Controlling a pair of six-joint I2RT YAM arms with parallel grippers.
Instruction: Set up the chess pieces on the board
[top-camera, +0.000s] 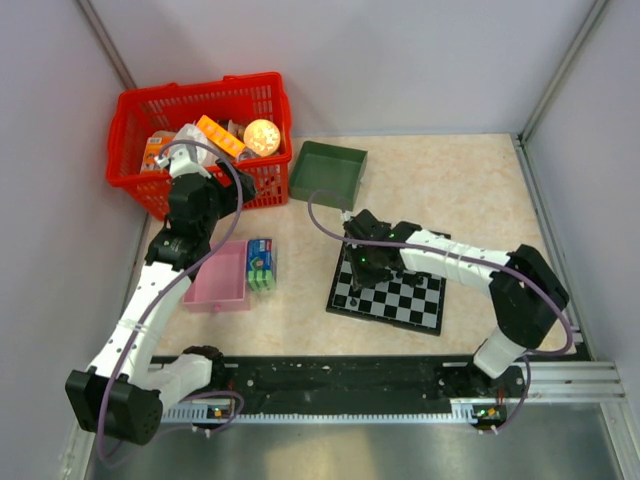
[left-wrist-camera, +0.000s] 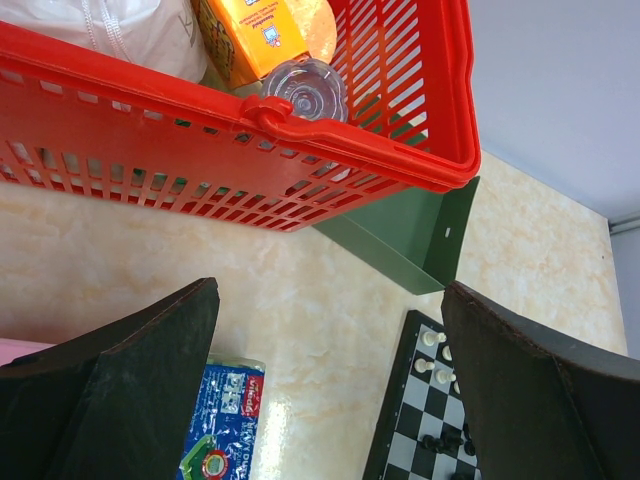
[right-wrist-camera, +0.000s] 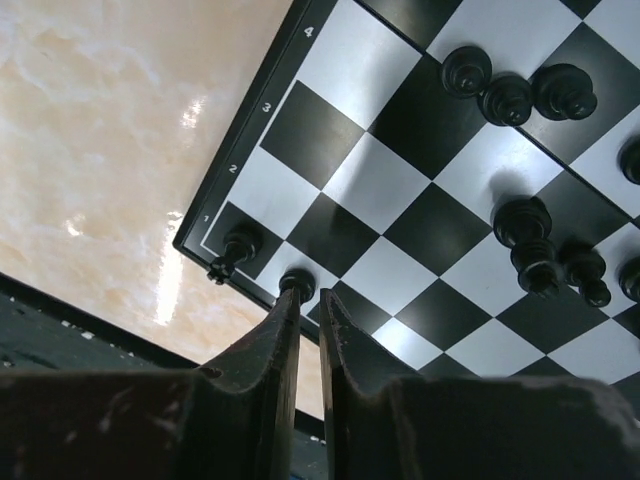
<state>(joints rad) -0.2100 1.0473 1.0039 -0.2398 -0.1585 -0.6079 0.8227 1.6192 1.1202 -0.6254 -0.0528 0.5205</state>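
The board (top-camera: 405, 300) lies right of centre; the right wrist view shows its near-left corner (right-wrist-camera: 350, 180). Several black chess pieces (right-wrist-camera: 510, 95) stand loosely mid-board. One black piece (right-wrist-camera: 238, 245) stands on the corner square and another (right-wrist-camera: 297, 283) on the edge square beside it. My right gripper (right-wrist-camera: 310, 295) hangs over that edge, its jaws nearly together with nothing between them and the second piece just past the left fingertip. My left gripper (left-wrist-camera: 330, 290) stands wide open and empty near the basket, in the top view (top-camera: 243, 190). White pieces (left-wrist-camera: 432, 340) show at the board's far edge (left-wrist-camera: 415, 400).
A red basket (top-camera: 200, 105) full of items stands at the back left, with a green tray (top-camera: 325, 172) next to it. A pink tray (top-camera: 222, 280) and a blue-green packet (top-camera: 261, 263) lie left of the board. Walls close in on three sides.
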